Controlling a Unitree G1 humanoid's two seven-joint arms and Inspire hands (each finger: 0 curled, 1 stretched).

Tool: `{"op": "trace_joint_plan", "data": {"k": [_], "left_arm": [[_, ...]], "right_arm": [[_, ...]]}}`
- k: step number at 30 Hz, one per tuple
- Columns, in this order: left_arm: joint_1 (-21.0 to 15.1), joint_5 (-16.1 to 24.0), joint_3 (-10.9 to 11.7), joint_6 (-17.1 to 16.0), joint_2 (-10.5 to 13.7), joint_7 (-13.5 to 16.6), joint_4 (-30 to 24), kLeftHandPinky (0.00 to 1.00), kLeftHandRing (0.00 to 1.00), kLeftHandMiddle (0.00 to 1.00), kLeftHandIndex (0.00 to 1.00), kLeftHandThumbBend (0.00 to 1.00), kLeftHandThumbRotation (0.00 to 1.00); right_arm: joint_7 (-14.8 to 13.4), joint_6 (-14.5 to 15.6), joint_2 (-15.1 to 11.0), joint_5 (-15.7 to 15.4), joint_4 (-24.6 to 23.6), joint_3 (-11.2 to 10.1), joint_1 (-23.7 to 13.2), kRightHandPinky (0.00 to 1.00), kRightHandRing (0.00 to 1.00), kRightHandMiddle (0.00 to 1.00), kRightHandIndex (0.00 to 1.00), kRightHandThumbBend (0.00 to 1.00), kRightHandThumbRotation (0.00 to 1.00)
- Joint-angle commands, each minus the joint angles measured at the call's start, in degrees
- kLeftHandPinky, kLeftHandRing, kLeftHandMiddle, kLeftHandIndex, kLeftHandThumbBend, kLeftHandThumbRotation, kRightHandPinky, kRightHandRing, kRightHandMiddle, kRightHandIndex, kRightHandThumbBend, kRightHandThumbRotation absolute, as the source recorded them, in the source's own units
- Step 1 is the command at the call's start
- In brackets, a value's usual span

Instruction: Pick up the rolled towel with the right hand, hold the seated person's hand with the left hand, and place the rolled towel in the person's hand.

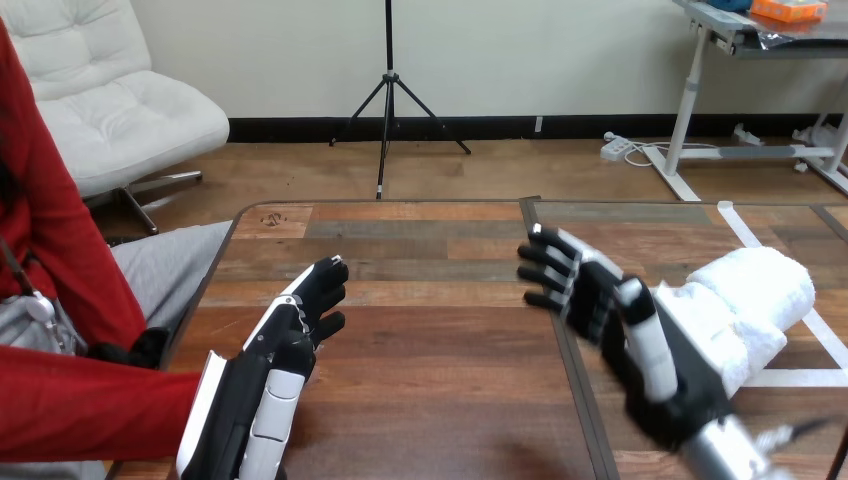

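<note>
At the left edge, the person's red sleeve (90, 410), soft and creased, reaches across to the wrist end of the robot's left hand (285, 350); what lies past the cuff is hidden behind that hand. The left hand sits over the near left part of the table (430, 330), its hard white shell on top and its black jointed fingers stretched forward, relaxed and grasping nothing visible. The table is made of brown wooden planks with a visible grain, split by a dark seam (570, 350). Right of the seam, the right hand (610, 310) has its fingers spread and loose, holding nothing. Just beside it lies the rolled towel (750, 300), a fluffy white cylinder lying on the table's right part, near strips of white tape (735, 225)
</note>
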Motion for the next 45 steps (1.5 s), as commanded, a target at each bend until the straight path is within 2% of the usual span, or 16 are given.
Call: {"op": "trace_joint_plan", "data": {"k": [1, 3, 7, 14, 18, 23, 26, 31, 40, 45], "left_arm": [[-4.1, -0.1, 0.5, -0.8, -1.6, -0.1, -2.4, 0.88, 0.92, 0.90, 0.86, 0.77, 1.00], [-4.1, -0.3, 0.4, -0.9, -1.6, -0.2, -2.3, 0.88, 0.92, 0.90, 0.87, 0.76, 1.00], [-3.9, -0.6, 0.4, -0.7, -1.5, -0.3, -2.5, 0.88, 0.92, 0.90, 0.87, 0.75, 1.00], [-3.8, -0.5, 0.4, -1.0, -1.6, -0.2, -2.4, 0.89, 0.92, 0.90, 0.87, 0.73, 1.00], [-3.6, 0.2, 0.5, -1.2, -2.0, 0.5, -2.4, 0.88, 0.92, 0.90, 0.87, 0.73, 1.00], [-3.6, 0.8, 0.6, -1.5, -2.3, 1.0, -2.2, 0.85, 0.90, 0.89, 0.86, 0.75, 1.00], [-3.5, 0.8, 0.5, -1.7, -2.4, 1.1, -2.1, 0.84, 0.90, 0.89, 0.85, 0.75, 1.00], [-3.4, 0.9, 0.4, -1.7, -2.6, 1.4, -2.2, 0.83, 0.89, 0.88, 0.85, 0.75, 0.99], [-3.3, 1.1, 0.3, -2.0, -2.6, 2.0, -1.9, 0.82, 0.89, 0.88, 0.85, 0.74, 0.99], [-3.1, 1.0, 0.2, -1.8, -2.6, 2.1, -1.9, 0.82, 0.89, 0.88, 0.84, 0.74, 0.99]], "right_arm": [[-0.3, -4.1, -4.7, -3.0, 2.3, -3.0, -12.1, 0.85, 0.90, 0.90, 0.91, 1.00, 1.00], [0.1, -5.0, -5.5, -3.3, 3.6, -3.3, -13.4, 0.86, 0.90, 0.90, 0.92, 1.00, 1.00], [1.6, -8.2, -8.7, -4.8, 9.2, -3.9, -18.1, 0.87, 0.91, 0.91, 0.93, 1.00, 1.00], [3.4, -12.6, -12.5, -6.2, 17.8, -3.9, -24.1, 0.88, 0.93, 0.94, 0.95, 1.00, 1.00], [3.7, -14.2, -15.1, -8.1, 21.9, -3.3, -27.3, 0.89, 0.95, 0.95, 0.96, 1.00, 1.00], [3.7, -15.2, -17.2, -9.9, 25.8, -2.9, -30.4, 0.91, 0.97, 0.96, 0.97, 1.00, 1.00], [4.1, -16.8, -18.5, -10.7, 28.3, -2.6, -32.3, 0.92, 0.97, 0.97, 0.97, 1.00, 1.00], [3.3, -22.1, -21.2, -14.7, 33.6, -1.4, -36.2, 0.92, 0.97, 0.96, 0.98, 1.00, 1.00], [3.4, -27.0, -25.4, -19.7, 40.9, 0.2, -42.0, 0.87, 0.94, 0.95, 0.99, 1.00, 1.00], [3.3, -29.2, -26.9, -21.7, 44.5, 1.0, -44.5, 0.83, 0.93, 0.95, 0.99, 1.00, 1.00]]}}
